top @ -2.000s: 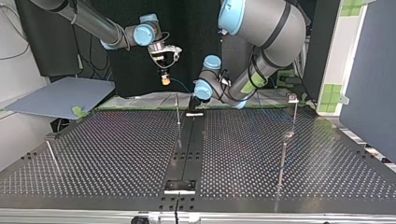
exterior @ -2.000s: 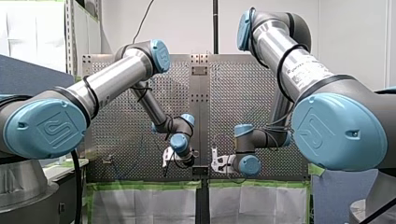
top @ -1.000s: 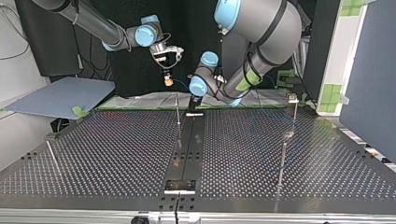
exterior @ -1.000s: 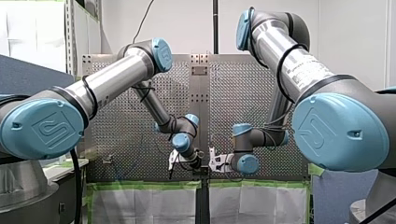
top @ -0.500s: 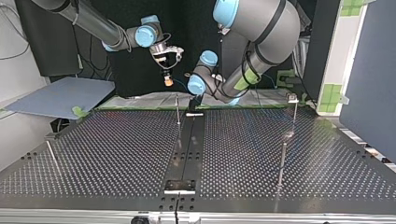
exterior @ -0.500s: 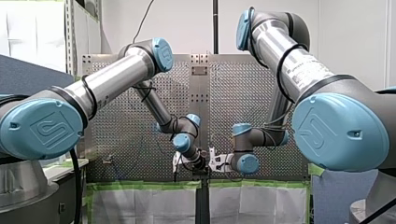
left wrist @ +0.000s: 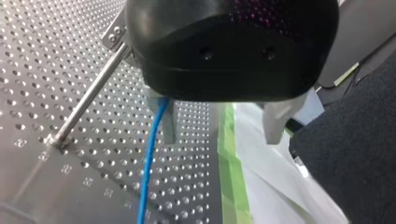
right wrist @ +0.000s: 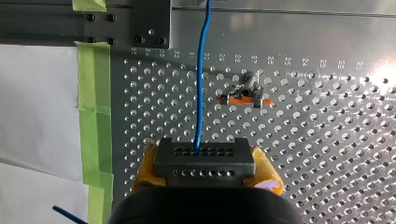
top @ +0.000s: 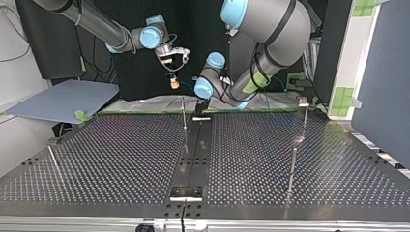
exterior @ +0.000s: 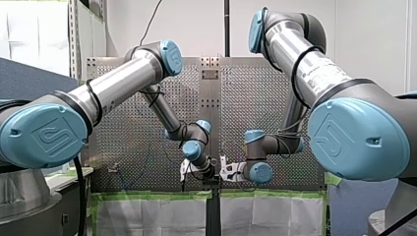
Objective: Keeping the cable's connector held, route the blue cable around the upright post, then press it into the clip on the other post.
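The right pincer [right wrist: 205, 170] (yellow pads) pinches the grey connector [right wrist: 204, 157]; the left pincer [left wrist: 222, 137] is spread, the blue cable [left wrist: 149, 163] seemingly brushing one finger.

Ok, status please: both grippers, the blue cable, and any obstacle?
Right gripper shut on connector. Left gripper open, blue cable beside one finger. Cable apart from post, not yet routed. No obstacle seen.
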Motion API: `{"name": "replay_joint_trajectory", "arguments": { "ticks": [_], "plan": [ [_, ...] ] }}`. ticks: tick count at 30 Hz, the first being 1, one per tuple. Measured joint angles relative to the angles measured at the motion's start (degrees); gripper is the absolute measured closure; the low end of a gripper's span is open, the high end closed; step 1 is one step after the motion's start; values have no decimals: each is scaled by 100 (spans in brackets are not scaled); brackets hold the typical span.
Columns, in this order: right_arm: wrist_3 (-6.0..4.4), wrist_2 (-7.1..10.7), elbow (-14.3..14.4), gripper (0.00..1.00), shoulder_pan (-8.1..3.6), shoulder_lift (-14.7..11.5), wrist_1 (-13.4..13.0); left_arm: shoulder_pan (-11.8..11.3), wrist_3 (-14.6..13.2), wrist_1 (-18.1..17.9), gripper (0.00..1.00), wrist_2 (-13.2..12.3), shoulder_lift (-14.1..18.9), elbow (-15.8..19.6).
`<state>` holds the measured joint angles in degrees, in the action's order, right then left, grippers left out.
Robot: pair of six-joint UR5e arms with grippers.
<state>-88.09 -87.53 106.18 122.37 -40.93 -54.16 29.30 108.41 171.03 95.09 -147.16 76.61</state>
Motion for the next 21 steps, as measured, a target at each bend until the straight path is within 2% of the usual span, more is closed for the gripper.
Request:
{"name": "replay_joint_trajectory", "arguments": {
  "ticks": [1,2,3,4,5,6,7,8,16,21],
  "plan": [
    [0,1,0,100,0,0,1,0,-4,0,44,39,0,-1],
    [0,1,0,100,0,0,1,0,-6,1,56,99,0,0],
    [0,0,0,100,1,0,1,0,-4,1,56,144,0,0],
    [0,0,0,100,1,0,1,0,-2,1,73,189,0,-1],
    [0,0,1,100,1,0,1,0,2,1,84,240,0,-2],
    [0,-1,0,100,1,0,1,0,6,1,84,270,0,-1],
    [0,-1,-1,100,1,0,1,0,10,0,95,292,0,-1],
    [0,-1,-2,100,2,0,1,0,18,-2,100,310,0,-1],
    [0,-2,1,100,2,0,1,-1,81,-8,100,336,0,1],
    [0,-20,0,100,2,0,1,32,70,-30,100,462,0,1]
  ]
}}
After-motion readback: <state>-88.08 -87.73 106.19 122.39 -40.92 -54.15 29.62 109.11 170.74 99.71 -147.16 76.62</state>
